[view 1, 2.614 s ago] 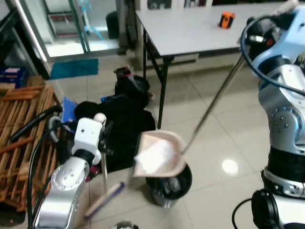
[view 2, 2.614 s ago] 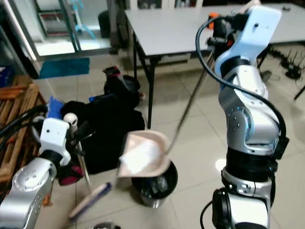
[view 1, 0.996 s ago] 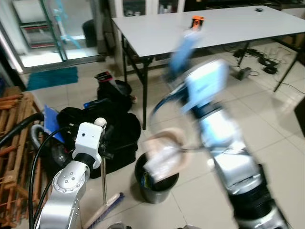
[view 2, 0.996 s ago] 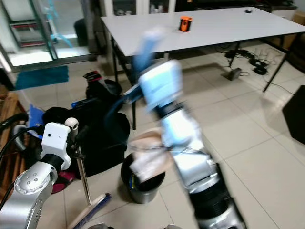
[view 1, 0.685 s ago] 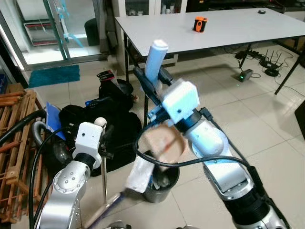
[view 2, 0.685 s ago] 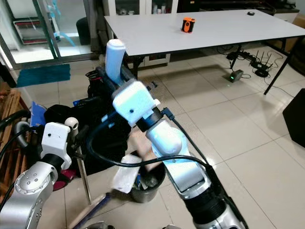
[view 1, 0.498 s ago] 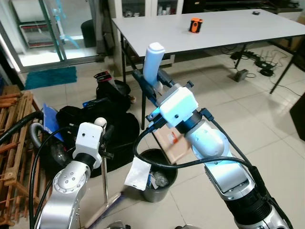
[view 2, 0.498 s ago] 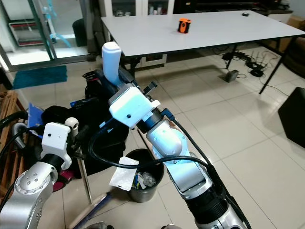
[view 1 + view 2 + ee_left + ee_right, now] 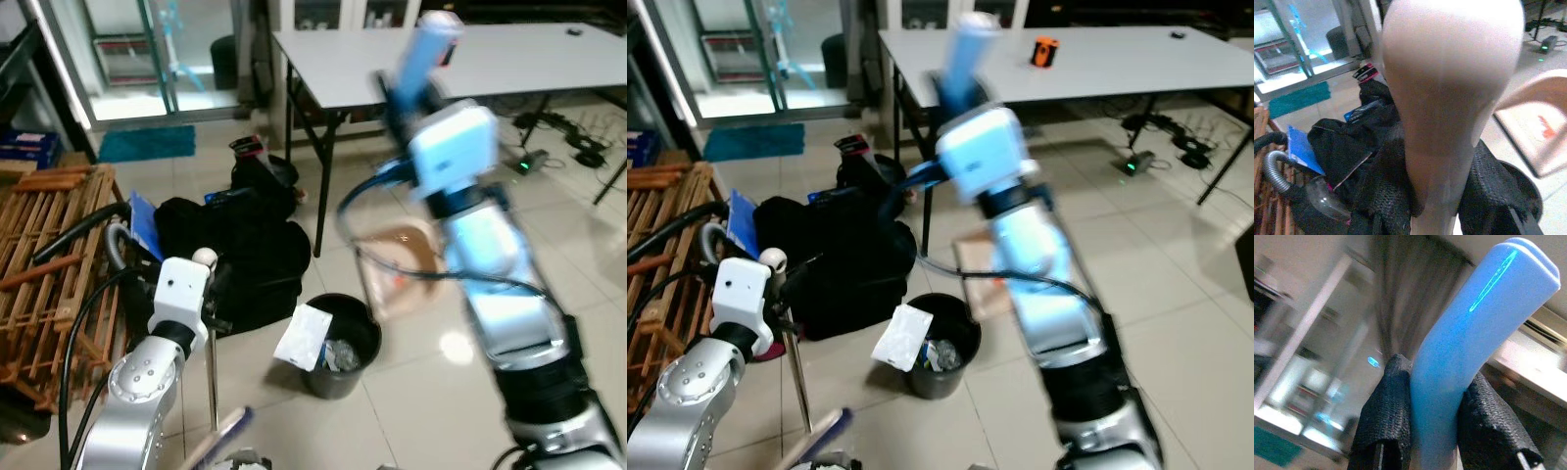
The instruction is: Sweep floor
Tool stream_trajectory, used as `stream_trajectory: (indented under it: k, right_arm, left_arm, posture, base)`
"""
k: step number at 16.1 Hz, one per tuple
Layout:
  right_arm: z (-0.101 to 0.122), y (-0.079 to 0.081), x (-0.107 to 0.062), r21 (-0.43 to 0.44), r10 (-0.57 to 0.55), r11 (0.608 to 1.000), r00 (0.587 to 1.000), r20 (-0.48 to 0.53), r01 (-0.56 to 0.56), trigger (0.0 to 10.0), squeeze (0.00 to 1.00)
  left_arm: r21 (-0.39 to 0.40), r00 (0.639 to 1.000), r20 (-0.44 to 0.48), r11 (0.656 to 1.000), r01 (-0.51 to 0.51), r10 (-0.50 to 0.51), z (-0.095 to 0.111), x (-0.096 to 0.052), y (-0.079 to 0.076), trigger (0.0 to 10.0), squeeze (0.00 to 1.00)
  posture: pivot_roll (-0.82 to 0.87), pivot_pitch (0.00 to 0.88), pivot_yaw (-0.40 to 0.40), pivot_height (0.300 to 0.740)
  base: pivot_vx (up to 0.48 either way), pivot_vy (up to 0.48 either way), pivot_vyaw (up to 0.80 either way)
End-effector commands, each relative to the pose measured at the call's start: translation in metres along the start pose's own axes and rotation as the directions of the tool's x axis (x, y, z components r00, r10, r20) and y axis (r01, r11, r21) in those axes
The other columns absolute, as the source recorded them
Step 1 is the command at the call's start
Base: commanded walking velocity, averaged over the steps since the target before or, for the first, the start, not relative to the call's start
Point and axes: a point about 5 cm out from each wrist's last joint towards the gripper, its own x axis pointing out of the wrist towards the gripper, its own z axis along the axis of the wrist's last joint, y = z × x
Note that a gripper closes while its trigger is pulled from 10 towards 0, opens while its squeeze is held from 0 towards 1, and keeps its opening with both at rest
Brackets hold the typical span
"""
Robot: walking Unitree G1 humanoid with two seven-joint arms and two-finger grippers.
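Dustpan [image 9: 402, 266] with unreadable orange label

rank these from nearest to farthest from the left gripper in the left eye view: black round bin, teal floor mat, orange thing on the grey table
1. black round bin, on the floor just to the right of the left gripper, which grips the broom handle.
2. teal floor mat, far ahead by the glass door.
3. orange thing, on the grey table, far ahead to the right.
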Motion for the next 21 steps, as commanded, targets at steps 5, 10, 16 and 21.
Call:
stream_trajectory:
  k: [5,10,16,21]
  right_arm:
    - [-0.029,-0.045,-0.025,-0.133,-0.155,0.982,0.971,-0.180,0.132,10.0,0.00]
    - [-0.053,-0.057,-0.052,-0.095,-0.248,0.969,0.905,-0.347,0.229,10.0,0.00]
    - [-0.068,-0.055,-0.071,-0.052,-0.304,0.949,0.853,-0.425,0.312,10.0,0.00]
    - [-0.070,-0.045,-0.081,0.005,-0.300,0.940,0.830,-0.470,0.342,10.0,0.00]
  left_arm:
    - [0.013,0.998,0.059,1.000,0.026,-0.027,0.015,0.002,-0.003,10.0,0.00]
    - [0.018,0.998,0.053,0.999,0.031,-0.032,0.015,0.001,-0.003,10.0,0.00]
    - [0.056,0.991,0.094,0.994,-0.098,0.092,0.023,0.008,0.010,10.0,0.00]
    - [-0.006,0.955,0.221,0.980,-0.201,0.198,0.048,0.038,0.015,10.0,0.00]
  posture:
    - [-0.02,0.036,-0.002,0.740]
    - [-0.02,0.045,-0.003,0.740]
    - [-0.02,0.046,-0.006,0.740]
    - [-0.03,0.031,-0.014,0.740]
  base:
    - [0.000,0.000,0.00]
    - [0.000,0.000,0.00]
    - [0.000,0.000,0.00]
    - [0.000,0.000,0.00]
